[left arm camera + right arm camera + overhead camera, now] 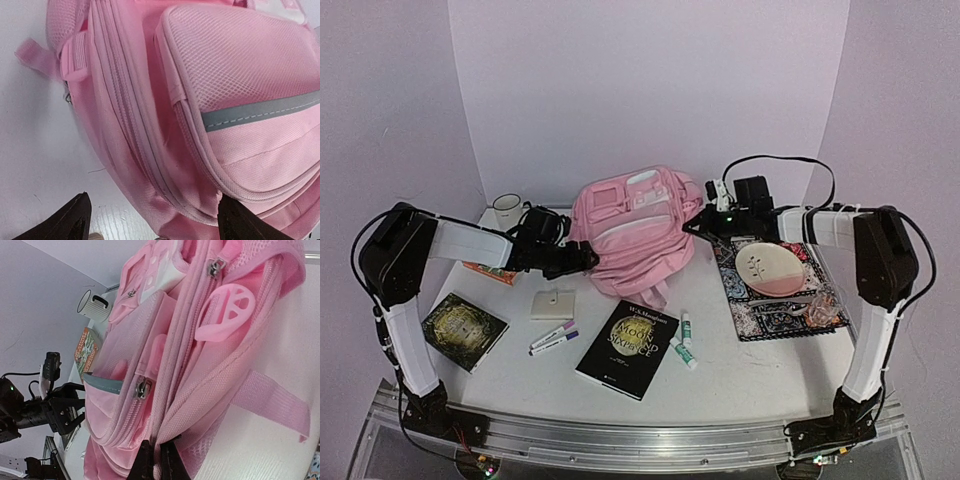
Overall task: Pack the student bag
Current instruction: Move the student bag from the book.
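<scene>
The student bag (635,232), a big pink backpack, lies flat at the back middle of the table with its front pockets facing up. My left gripper (582,258) is at the bag's left edge and stands open. In the left wrist view its dark fingertips (75,220) straddle the bag's zipped side seam (150,165) without closing on it. My right gripper (696,226) is at the bag's right edge. It is shut (157,464) on a thin pink fold of the student bag (190,365) along its main zip line. A metal zip slider (141,388) sits just above the fingers.
A white mug (507,208) stands at the back left. An orange book (488,272) lies under the left arm. In front lie a dark book (464,328), a small beige pad (554,303), markers (553,338), a black book (628,347) and green-capped tubes (684,340). A patterned mat (760,310) with a pink plate (772,266) is at the right.
</scene>
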Available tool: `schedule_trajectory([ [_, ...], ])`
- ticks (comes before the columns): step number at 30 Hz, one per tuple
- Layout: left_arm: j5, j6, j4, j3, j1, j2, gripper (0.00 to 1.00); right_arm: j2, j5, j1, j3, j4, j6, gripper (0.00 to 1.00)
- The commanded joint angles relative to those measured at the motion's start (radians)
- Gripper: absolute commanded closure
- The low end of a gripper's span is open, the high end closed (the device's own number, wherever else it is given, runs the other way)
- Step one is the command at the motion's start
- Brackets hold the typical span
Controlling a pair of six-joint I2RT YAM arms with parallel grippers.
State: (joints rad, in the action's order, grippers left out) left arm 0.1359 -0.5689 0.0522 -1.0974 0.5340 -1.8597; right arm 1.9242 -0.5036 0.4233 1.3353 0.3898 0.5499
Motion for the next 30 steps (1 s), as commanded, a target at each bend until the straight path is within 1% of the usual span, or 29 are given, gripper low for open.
schedule_trajectory([
  [1, -0.02, 0.019, 0.071, -0.007, -0.004, 0.14, 0.11, -0.15, -0.011, 0.028, -0.071, 0.085, -0.043, 1.0],
  [5, -0.025, 0.023, 0.045, 0.006, 0.004, 0.207, 0.11, -0.181, 0.025, 0.046, -0.131, 0.101, -0.042, 1.0],
  [9, -0.058, 0.047, -0.018, -0.016, 0.046, 0.247, 0.11, -0.196, 0.08, 0.077, -0.172, 0.126, -0.048, 1.0],
  [13, -0.084, 0.056, -0.074, -0.027, 0.079, 0.268, 0.11, -0.201, 0.138, 0.105, -0.23, 0.154, -0.013, 1.0],
  [16, -0.085, 0.049, -0.079, -0.035, 0.101, 0.252, 0.1, -0.197, 0.165, 0.128, -0.271, 0.174, 0.01, 1.0],
  [17, -0.085, 0.045, -0.08, -0.038, 0.106, 0.238, 0.1, -0.193, 0.162, 0.13, -0.28, 0.176, 0.015, 0.98],
  [21, -0.065, 0.015, -0.081, -0.032, 0.11, 0.188, 0.1, -0.186, 0.145, 0.129, -0.303, 0.167, -0.004, 0.83],
  [26, -0.073, 0.005, -0.08, 0.0, 0.112, 0.174, 0.11, -0.184, 0.156, 0.116, -0.259, 0.054, -0.115, 0.63],
  [30, -0.087, 0.02, -0.08, 0.031, 0.112, 0.197, 0.11, -0.16, 0.132, 0.071, -0.209, 0.005, -0.161, 0.55],
])
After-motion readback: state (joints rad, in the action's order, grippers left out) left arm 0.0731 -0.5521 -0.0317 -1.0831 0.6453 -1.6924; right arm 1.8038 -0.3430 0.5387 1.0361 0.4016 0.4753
